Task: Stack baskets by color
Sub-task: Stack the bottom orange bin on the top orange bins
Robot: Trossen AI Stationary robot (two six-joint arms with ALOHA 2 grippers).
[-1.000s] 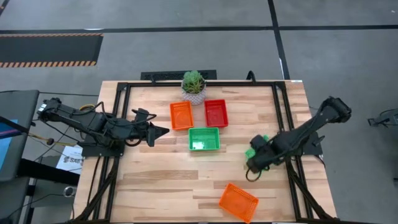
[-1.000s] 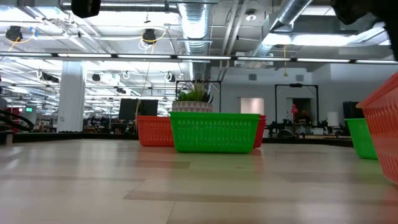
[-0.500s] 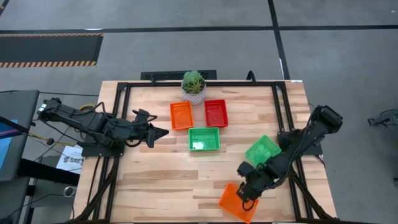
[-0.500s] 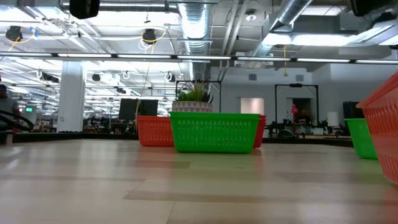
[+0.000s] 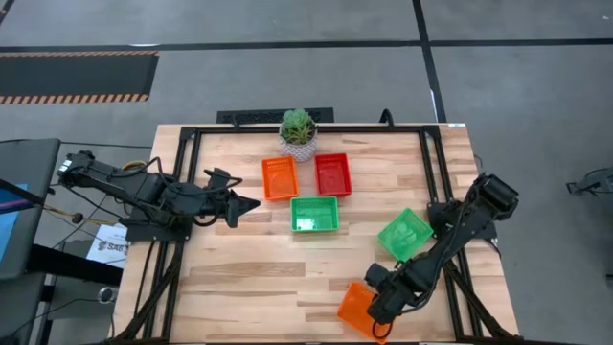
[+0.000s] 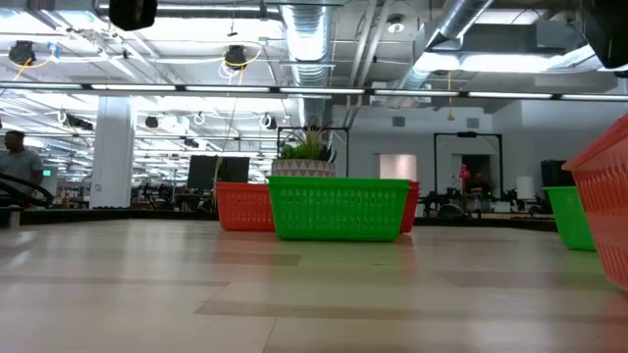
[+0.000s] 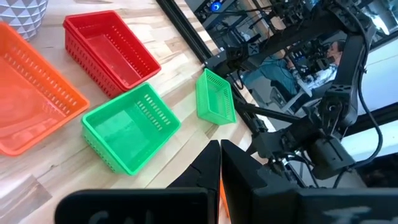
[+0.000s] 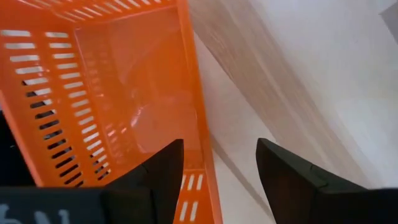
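My right claw [image 5: 376,309] hangs partly open astride the wall of the loose orange mesh plastic basket [image 5: 356,309] near the tabletop's front edge, holding nothing yet, to lift it toward the orange pile [image 5: 279,177] by the back edge. My left claw [image 5: 247,202] waits closed and empty.

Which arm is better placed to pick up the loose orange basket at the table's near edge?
The right. Its gripper hangs open directly over the orange basket, one wall between its jaws in the right wrist view. The left gripper is shut and waits far off beside the orange stack.
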